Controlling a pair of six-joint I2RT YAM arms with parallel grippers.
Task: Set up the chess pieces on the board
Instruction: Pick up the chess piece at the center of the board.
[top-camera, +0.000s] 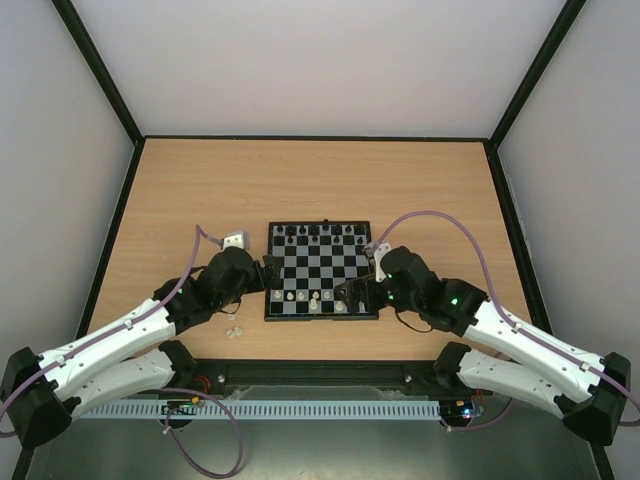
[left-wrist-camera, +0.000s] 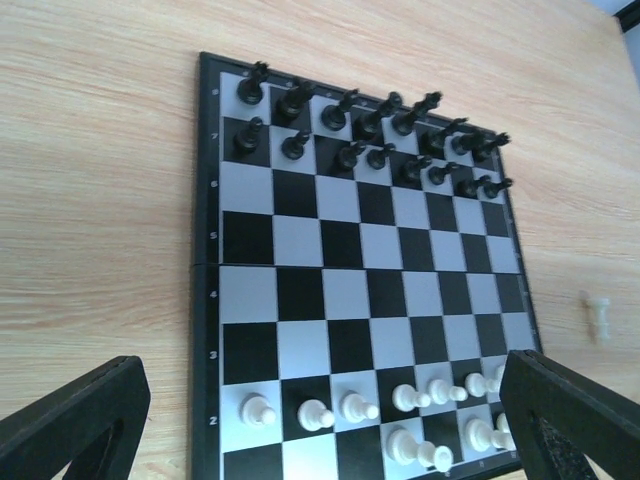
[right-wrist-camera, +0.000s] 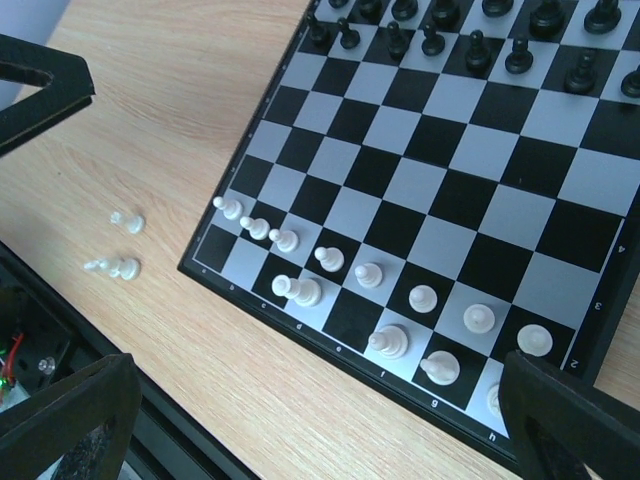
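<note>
The board (top-camera: 318, 270) lies mid-table, black pieces (top-camera: 320, 232) in its two far rows and white pieces (top-camera: 315, 297) in the near rows. My left gripper (top-camera: 264, 276) is at the board's left edge, open and empty; in its wrist view (left-wrist-camera: 320, 440) its wide-apart fingers (left-wrist-camera: 75, 430) frame the white pawn row (left-wrist-camera: 350, 408). My right gripper (top-camera: 352, 296) is at the board's near right corner, open and empty, hovering over the board's front edge (right-wrist-camera: 320, 430). Three white pieces (right-wrist-camera: 115, 267) lie loose on the table left of the board. The near row (right-wrist-camera: 390, 340) has empty squares.
The loose white pieces also show in the top view (top-camera: 234, 330), in front of the board's left corner. One more white piece (left-wrist-camera: 597, 318) stands on the table right of the board. White walls (top-camera: 110, 230) edge the wooden table. The left gripper's finger (right-wrist-camera: 35, 85) shows in the right wrist view.
</note>
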